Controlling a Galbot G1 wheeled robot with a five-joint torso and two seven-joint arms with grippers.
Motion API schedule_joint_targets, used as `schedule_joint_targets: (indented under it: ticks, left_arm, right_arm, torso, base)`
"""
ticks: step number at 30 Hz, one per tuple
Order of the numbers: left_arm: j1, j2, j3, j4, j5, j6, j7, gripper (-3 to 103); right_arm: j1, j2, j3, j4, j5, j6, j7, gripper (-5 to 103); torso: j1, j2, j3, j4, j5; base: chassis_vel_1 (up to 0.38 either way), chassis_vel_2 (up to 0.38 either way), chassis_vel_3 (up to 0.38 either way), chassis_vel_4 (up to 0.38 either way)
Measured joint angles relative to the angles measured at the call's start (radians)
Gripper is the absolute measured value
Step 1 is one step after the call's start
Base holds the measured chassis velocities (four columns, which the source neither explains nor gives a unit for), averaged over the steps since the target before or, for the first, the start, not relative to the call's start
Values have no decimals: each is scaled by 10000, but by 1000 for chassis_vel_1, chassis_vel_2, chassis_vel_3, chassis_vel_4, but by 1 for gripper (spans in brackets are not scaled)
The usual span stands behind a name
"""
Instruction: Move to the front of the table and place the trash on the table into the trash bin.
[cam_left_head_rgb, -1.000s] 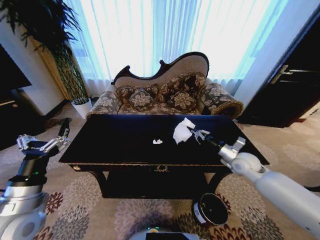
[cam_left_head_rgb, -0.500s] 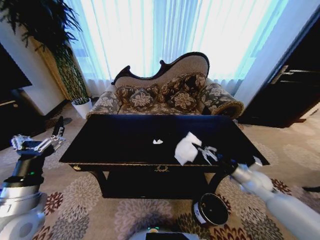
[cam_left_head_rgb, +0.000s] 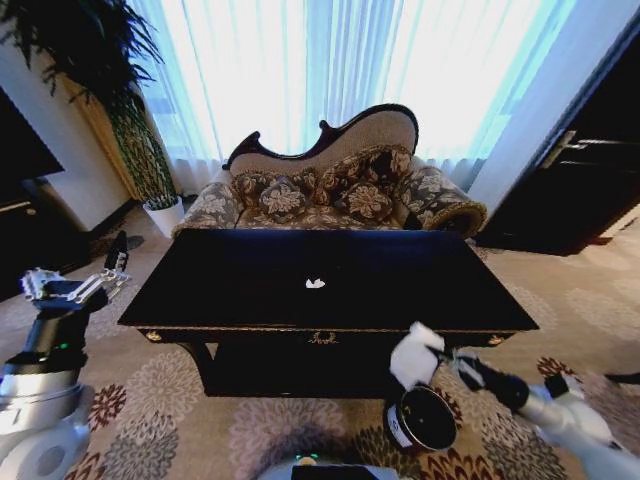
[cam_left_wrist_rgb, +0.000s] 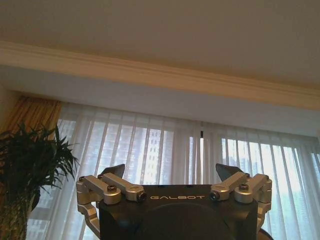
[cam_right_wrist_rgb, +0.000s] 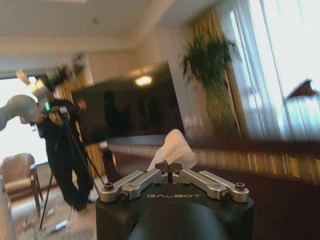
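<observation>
The glossy black table (cam_left_head_rgb: 240, 270) stands in front of me, and one small white piece of trash (cam_left_head_rgb: 315, 283) lies near its middle. Below the table's front edge, my right gripper (cam_left_head_rgb: 442, 360) is shut on a white paper lump (cam_left_head_rgb: 414, 354), holding it just above the round dark trash bin (cam_left_head_rgb: 422, 418) on the carpet. The right wrist view shows that gripper (cam_right_wrist_rgb: 168, 167) clamped on the same paper lump (cam_right_wrist_rgb: 172, 147). Off the table's left end, my left gripper (cam_left_head_rgb: 100, 285) stays raised. In the left wrist view this gripper (cam_left_wrist_rgb: 172, 172) is open and holds nothing.
An ornate sofa (cam_left_head_rgb: 330, 190) stands behind the table, with a potted plant (cam_left_head_rgb: 150, 160) at the back left and a dark door (cam_left_head_rgb: 590, 180) at the right. A person beside a tripod (cam_right_wrist_rgb: 60, 150) stands farther off. Patterned carpet surrounds the table.
My right gripper has carried the white paper lump off the table top, over the front edge and down to just above the bin. The left arm drew back slightly to the left.
</observation>
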Motion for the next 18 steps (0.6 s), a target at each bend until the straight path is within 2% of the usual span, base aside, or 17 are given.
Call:
schedule_joint_targets:
  ticks: [2, 6, 8, 11, 13, 16, 18]
  left_arm:
    - [18, -11, -17, 0, -13, 16, -23, 100]
    - [93, -21, -81, -1, -28, 49, -69, 100]
    - [101, -19, -87, -1, -28, 48, -69, 100]
    - [141, -7, -131, -1, -38, 5, -70, 100]
    - [142, -6, -132, -1, -42, 3, -70, 100]
    - [162, -13, -134, -1, -68, -10, -71, 100]
    - [166, -11, -137, -1, -70, -13, -70, 100]
  right_arm:
    - [245, 58, -350, -378, -215, 127, 0, 0]
    - [1356, 463, -1722, -2104, -993, 683, 294, 0]
    - [1437, 496, -1820, -2241, -1031, 727, 346, 0]
    - [2114, 827, -2546, -3302, -1472, 988, 1002, 0]
    - [2174, 861, -2594, -3395, -1538, 992, 1082, 0]
    - [2628, 1097, -2783, -4260, -2491, 875, 1765, 0]
    - [2696, 1131, -2805, -4397, -2713, 870, 1933, 0]
  torso:
    - [0, 0, 0, 2, 2]
    - [1, -2, 2, 2, 2]
    - [1, -2, 2, 3, 1]
    - [0, -1, 1, 4, -1]
    - [0, -1, 1, 3, -1]
    - [1, -1, 2, 3, -2]
    - [1, -2, 2, 3, -2]
  base:
    - [0, 0, 0, 0]
    - [0, 0, 0, 0]
    - [0, 0, 0, 0]
    - [0, 0, 0, 0]
    - [0, 0, 0, 0]
    - [0, 0, 0, 0]
    - [0, 0, 0, 0]
